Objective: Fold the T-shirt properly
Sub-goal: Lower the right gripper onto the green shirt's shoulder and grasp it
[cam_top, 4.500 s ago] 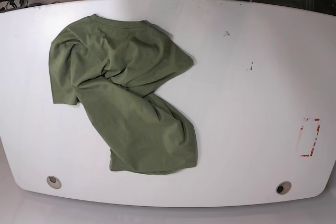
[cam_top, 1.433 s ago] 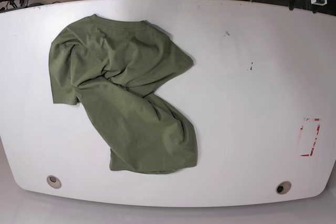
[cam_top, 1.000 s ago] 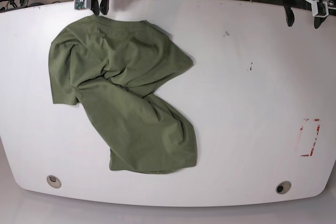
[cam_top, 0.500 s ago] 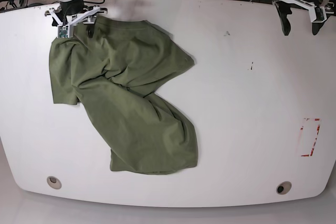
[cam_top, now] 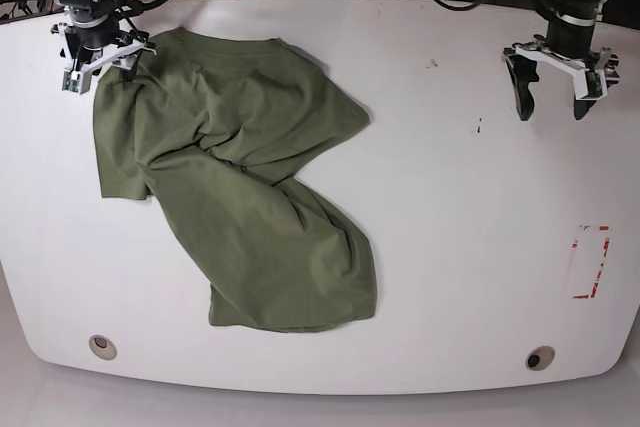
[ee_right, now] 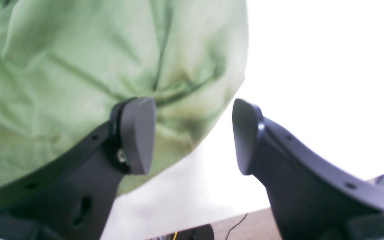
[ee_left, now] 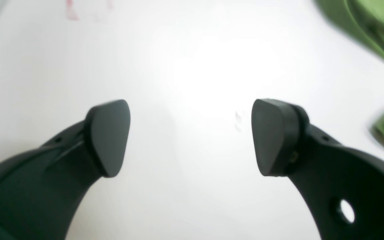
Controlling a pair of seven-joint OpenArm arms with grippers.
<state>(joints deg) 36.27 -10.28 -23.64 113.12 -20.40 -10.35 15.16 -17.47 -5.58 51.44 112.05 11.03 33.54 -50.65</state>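
Note:
The olive-green T-shirt (cam_top: 240,167) lies crumpled and twisted on the left half of the white table (cam_top: 450,197), with its collar toward the far edge. My right gripper (cam_top: 100,69) is open at the shirt's far-left shoulder. In the right wrist view (ee_right: 192,133) one finger is over the T-shirt (ee_right: 78,66) and the other over bare table. My left gripper (cam_top: 551,107) is open and empty over bare table at the far right. In the left wrist view (ee_left: 188,133) the T-shirt (ee_left: 372,23) shows only at the upper right edge.
A red marked rectangle (cam_top: 590,261) is on the table at the right. Two round holes (cam_top: 102,347) (cam_top: 540,358) sit near the front edge. Small dark marks (cam_top: 478,127) are on the table. Cables lie beyond the far edge.
The right gripper has moved left along the far edge to the shirt's outer shoulder. The left gripper has come forward and left over the table. The shirt has not moved.

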